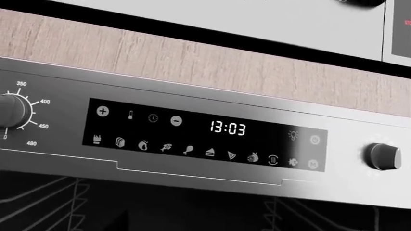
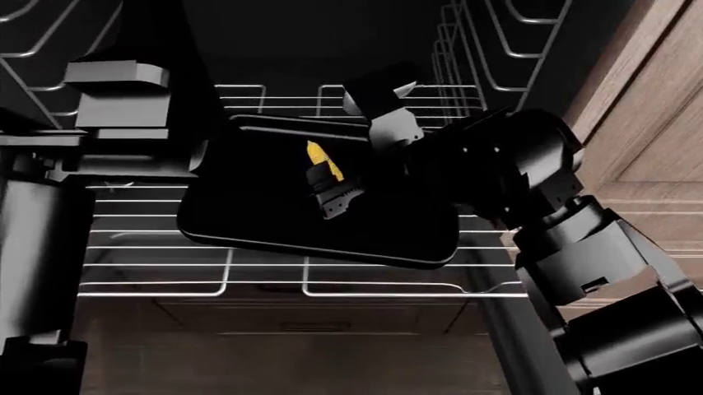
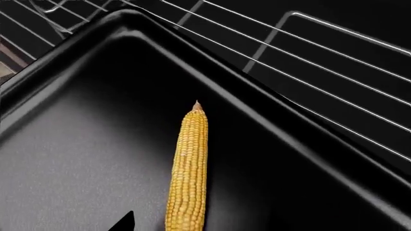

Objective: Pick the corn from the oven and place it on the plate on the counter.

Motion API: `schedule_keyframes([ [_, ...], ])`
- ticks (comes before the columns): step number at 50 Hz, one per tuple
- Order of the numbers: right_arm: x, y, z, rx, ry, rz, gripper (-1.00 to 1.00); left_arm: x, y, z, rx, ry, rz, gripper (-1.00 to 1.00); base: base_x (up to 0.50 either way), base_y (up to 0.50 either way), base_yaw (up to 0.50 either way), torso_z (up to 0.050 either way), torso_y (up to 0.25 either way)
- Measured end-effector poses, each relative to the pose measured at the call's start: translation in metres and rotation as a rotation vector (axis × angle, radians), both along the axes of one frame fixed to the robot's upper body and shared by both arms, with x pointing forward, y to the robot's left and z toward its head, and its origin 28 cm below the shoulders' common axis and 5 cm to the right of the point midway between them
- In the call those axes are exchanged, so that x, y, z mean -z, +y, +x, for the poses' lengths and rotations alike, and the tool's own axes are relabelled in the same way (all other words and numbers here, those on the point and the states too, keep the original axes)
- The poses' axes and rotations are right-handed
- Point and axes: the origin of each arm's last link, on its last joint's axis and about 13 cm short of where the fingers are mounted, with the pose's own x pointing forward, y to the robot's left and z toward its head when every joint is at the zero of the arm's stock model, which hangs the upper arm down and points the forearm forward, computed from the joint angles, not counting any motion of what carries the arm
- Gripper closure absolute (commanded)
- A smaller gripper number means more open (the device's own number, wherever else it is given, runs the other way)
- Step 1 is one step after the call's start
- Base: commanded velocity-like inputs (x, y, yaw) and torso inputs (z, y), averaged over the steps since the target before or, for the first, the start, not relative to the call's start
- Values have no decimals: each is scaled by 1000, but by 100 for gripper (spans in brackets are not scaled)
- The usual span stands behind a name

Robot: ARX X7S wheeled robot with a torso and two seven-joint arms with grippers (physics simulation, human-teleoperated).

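Where the tray [image 3: 83, 159] sits, corn [image 3: 187, 178] lying flat, right gripper [image 2: 349, 160] above.

I am working in a home kitchen. My head camera looks into a built-in oven [image 2: 329, 49] with wire racks [image 2: 275, 284] and a black baking tray [image 2: 253, 214], wood-grain cabinet fronts [image 2: 648, 140] at 3 o'clock. My left wrist camera shows the steel control panel [image 1: 205, 137]: a temperature dial [image 1: 13, 109], cooking-mode icons and a clock display [image 1: 227, 128] reading 13:03.

Head view down into oven [image 2: 329, 49]; right wrist close over shared tray [image 3: 77, 144]; left wrist facing control panel [image 1: 205, 134]
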Motion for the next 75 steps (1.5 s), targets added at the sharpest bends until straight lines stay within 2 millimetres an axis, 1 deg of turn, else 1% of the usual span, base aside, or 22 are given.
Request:
schedule_keyframes([
  [27,-4,7,3,2,18,-73,-100,5,4,1,18,6,-32,-100,0,0,0,0,0],
  [38,0,8,4,10,10,-131,-100,7,5,1,20,7,-40,-100,0,0,0,0,0],
  [56,4,13,3,-1,8,-152,-100,7,6,0,22,7,-46,-100,0,0,0,0,0],
  [75,0,19,15,-2,-8,-136,-100,9,7,0,23,8,-51,-100,0,0,0,0,0],
])
